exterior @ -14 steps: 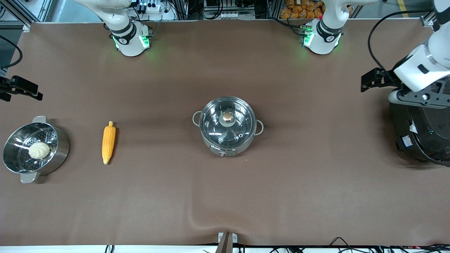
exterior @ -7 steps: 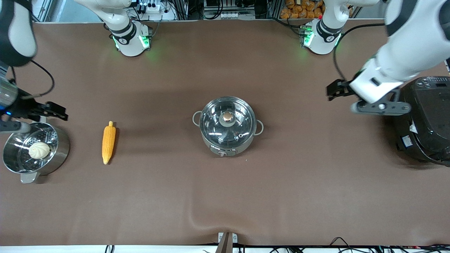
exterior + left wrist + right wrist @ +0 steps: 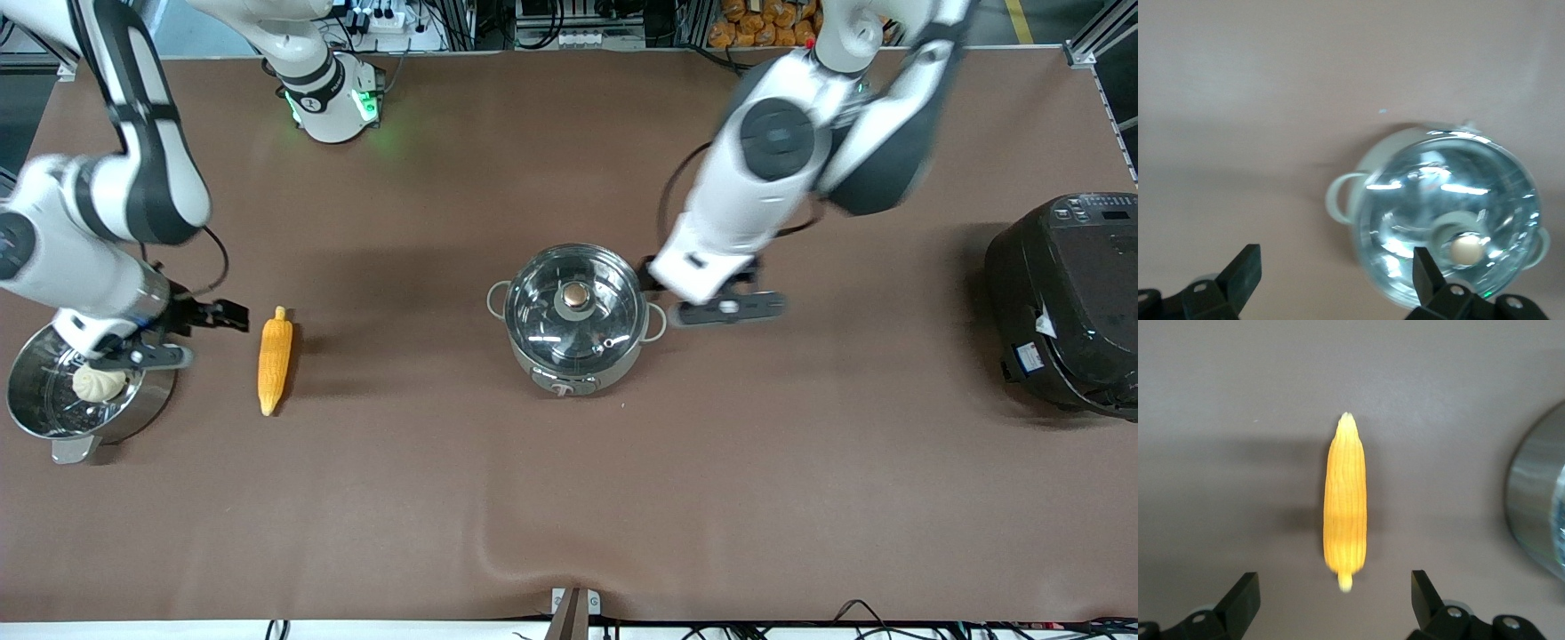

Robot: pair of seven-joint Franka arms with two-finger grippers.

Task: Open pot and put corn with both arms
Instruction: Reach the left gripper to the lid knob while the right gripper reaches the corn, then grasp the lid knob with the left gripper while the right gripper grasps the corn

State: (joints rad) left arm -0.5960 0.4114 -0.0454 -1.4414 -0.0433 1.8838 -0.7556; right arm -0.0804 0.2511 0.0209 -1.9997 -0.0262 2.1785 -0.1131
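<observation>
Gaping empty: left gripper (image 3: 1331, 283), right gripper (image 3: 1335, 603).

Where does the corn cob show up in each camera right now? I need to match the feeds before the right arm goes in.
Front view: the corn lies on the table between the steamer pot and the lidded pot.
Left wrist view: not in it.
Right wrist view: the corn lies mid-picture, ahead of the open right gripper.
Shared landmark: the steamer pot's rim beside the corn.
</observation>
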